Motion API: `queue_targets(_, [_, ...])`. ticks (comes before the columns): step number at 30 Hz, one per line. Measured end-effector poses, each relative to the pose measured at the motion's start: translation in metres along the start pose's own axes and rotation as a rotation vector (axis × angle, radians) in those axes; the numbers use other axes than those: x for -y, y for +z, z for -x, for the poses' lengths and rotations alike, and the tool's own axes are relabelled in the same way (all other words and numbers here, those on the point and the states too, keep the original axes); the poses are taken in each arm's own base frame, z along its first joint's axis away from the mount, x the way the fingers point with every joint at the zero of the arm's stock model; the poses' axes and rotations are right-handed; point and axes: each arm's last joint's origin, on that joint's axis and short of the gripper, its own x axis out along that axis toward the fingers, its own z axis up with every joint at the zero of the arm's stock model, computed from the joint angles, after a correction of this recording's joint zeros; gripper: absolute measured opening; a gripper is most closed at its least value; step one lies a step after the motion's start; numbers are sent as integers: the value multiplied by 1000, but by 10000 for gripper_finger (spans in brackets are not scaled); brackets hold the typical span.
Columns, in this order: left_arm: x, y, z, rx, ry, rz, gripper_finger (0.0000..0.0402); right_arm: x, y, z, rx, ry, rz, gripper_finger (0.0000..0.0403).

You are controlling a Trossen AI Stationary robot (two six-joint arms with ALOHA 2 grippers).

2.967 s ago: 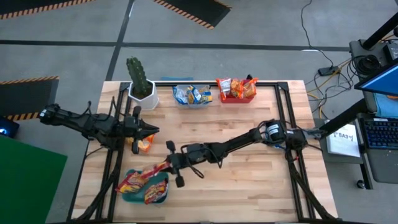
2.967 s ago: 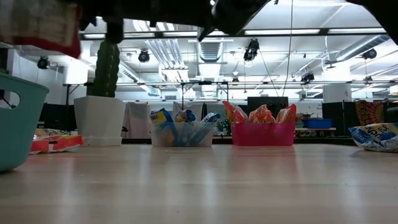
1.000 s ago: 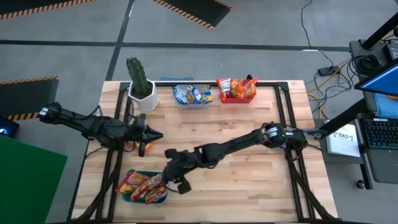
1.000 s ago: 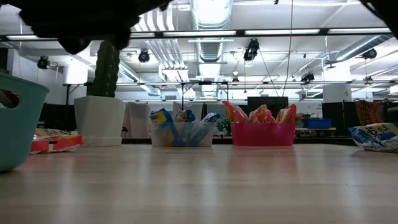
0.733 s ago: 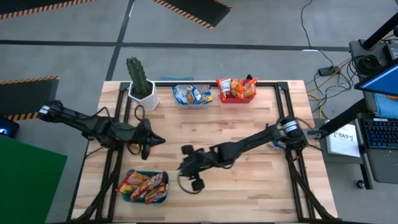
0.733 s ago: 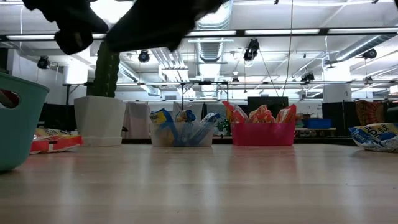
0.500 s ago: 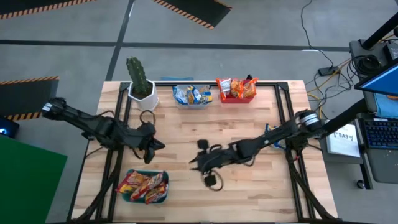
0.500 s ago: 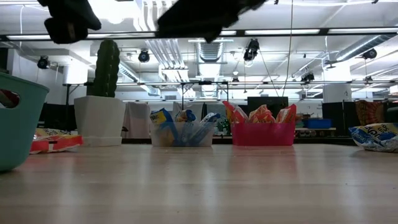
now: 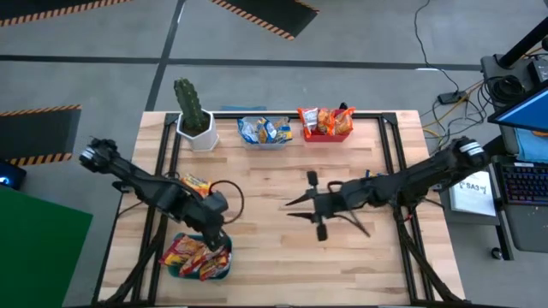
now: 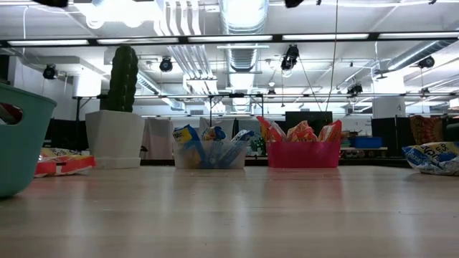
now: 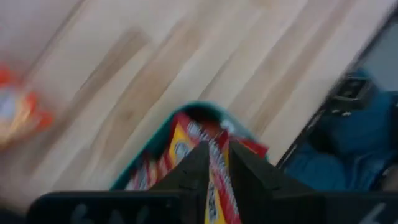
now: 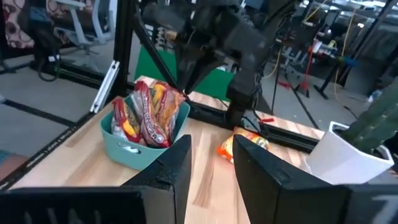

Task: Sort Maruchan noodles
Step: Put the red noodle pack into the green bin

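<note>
Left hand (image 9: 216, 244) hangs right over the teal bin (image 9: 177, 269), fingers barely apart with a red-yellow packet (image 11: 214, 186) showing in the slit between them; can't tell if it's actually gripped. Right hand (image 9: 293, 206) is mid-surface, fingers a bit apart, holding nothing. An orange packet (image 9: 195, 183) lies loose on the surface (image 9: 342, 257) near the left arm. More noodles sit in the clear bin (image 9: 264, 132) and red bin (image 9: 327, 124) at the far edge.

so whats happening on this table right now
A two-armed robot is sorting crinkly plastic ramen packets into bins. The left hand is over the teal plastic bin of red-yellow packets at the table's near left. The right hand hangs over mid-table, holding nothing. Blue-white packets fill the clear bin and orange ones the red bin at the far edge. One orange packet lies loose.
</note>
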Motion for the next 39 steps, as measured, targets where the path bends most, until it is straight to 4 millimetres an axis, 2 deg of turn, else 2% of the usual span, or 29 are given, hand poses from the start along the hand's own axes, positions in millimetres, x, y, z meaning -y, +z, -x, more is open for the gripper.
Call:
queue_targets(3, [15,-6,0,-62,66,44,73,2,-1,16,12,-1,8,107])
queue_targets(7, [42,-25,-5,-114,76,21,127,5,-1,34,36,-8,35,107])
queue_targets(10, [56,-48,-14,-142,143,-12,170,8,2,42,64,-16,43,107])
queue_targets(13, [68,-80,-27,-174,196,-101,206,9,5,47,81,-20,43,107])
queue_targets(17, [70,-113,-38,-195,290,-78,232,9,6,48,85,-22,46,107])
queue_targets(20, [68,-127,-40,-139,340,-45,235,9,8,45,98,-25,53,107])
queue_targets(23, [65,-132,-39,-51,364,-35,232,8,8,41,119,-30,49,107])
queue_targets(39, [56,-129,-56,151,417,-70,231,6,3,34,103,-25,64,107])
